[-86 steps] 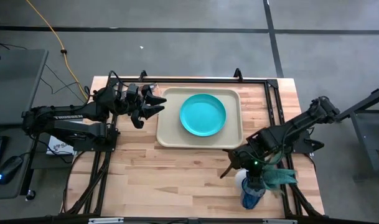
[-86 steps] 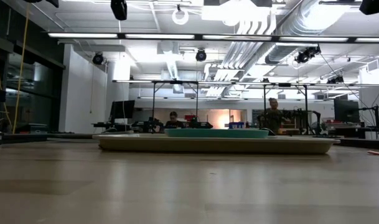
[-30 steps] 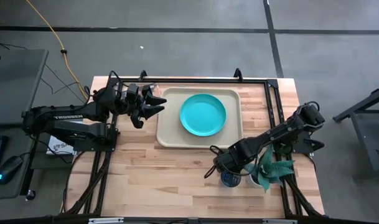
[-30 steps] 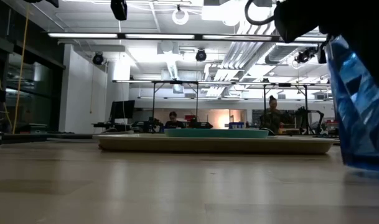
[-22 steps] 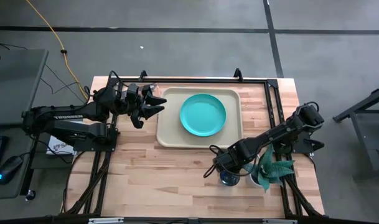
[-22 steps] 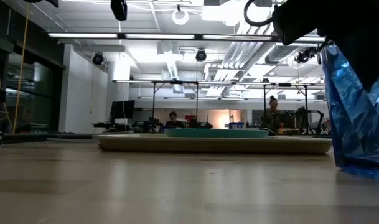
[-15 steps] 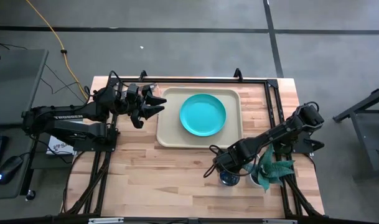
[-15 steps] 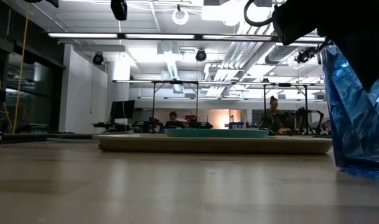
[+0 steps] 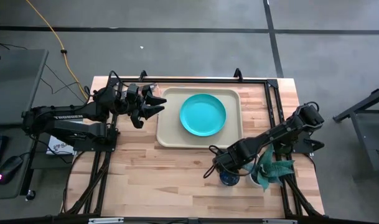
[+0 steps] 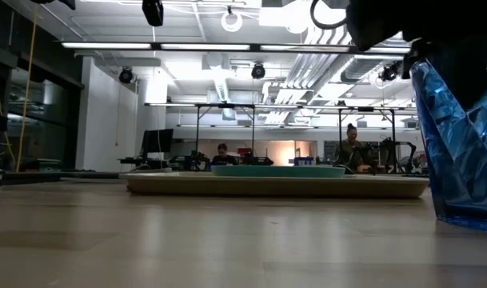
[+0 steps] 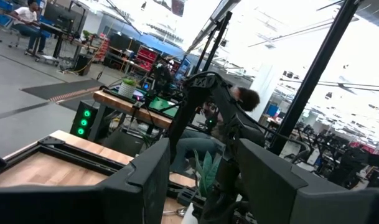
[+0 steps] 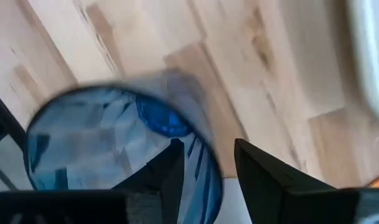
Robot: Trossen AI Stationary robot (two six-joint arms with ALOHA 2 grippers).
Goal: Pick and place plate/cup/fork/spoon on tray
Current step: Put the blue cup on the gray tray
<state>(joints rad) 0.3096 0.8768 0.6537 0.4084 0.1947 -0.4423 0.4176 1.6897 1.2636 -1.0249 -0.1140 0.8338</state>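
Plate on tray, cup beside it
Turquoise plate (image 9: pixel 203 114) lies flat on the beige tray (image 9: pixel 169 134); the blue translucent cup (image 9: pixel 229 178) stands upright on the worktop near the tray's front-right corner

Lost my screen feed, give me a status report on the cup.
Right pincer at the cup, cup standing on the table, off the tray. Left pincer waiting open beside the tray. Plant close beside the cup.

bare wood left of cup (image 9: pixel 229 178) – plant (image 9: pixel 271 169) crowds its right, tray (image 9: pixel 167 134) rim behind.
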